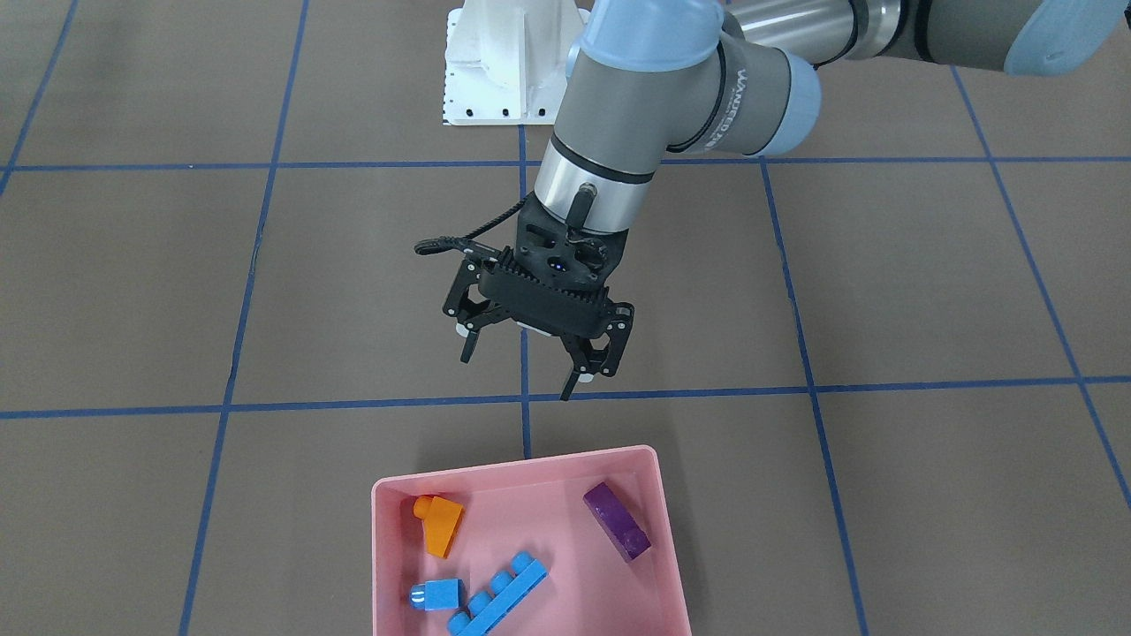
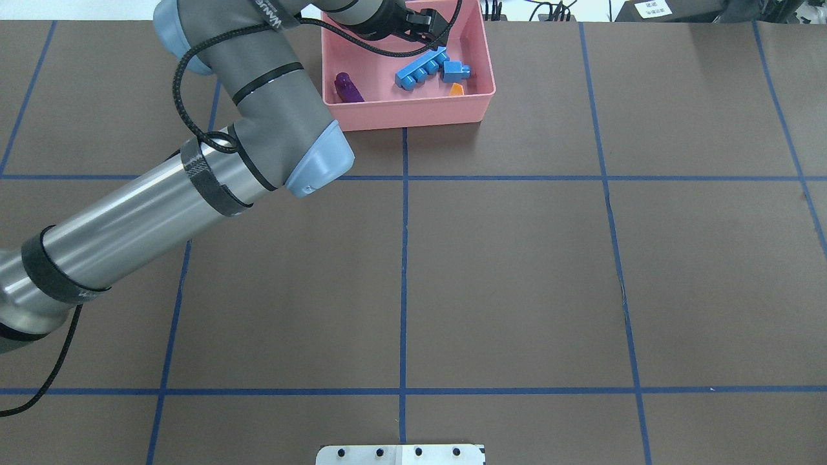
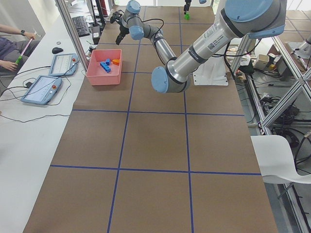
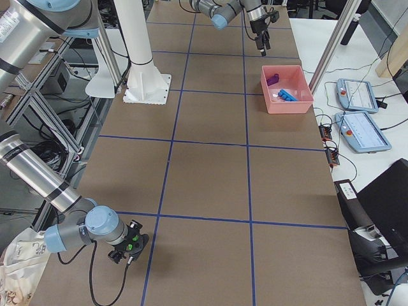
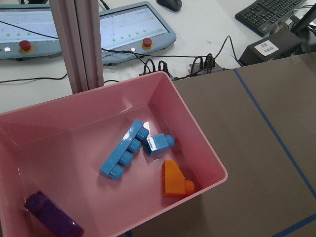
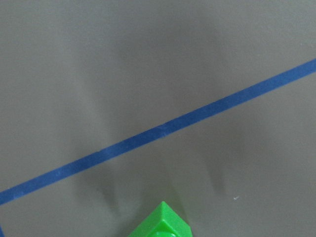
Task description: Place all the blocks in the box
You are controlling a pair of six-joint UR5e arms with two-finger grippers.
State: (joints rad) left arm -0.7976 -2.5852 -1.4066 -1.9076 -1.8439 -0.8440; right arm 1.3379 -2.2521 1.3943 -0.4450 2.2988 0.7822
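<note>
The pink box holds several blocks: an orange sloped one, a small blue one, a long blue one and a purple oblong. The left wrist view looks down on the box and those same blocks. My left gripper hangs open and empty above the table, just on the robot's side of the box. A green block shows at the bottom edge of the right wrist view. Far off at the table's other end, it sits at my right gripper; whether that gripper is open or shut I cannot tell.
The white robot base stands behind the left arm. Beyond the box are control panels, a keyboard, cables and an aluminium post. A person by the side bench holds a stick.
</note>
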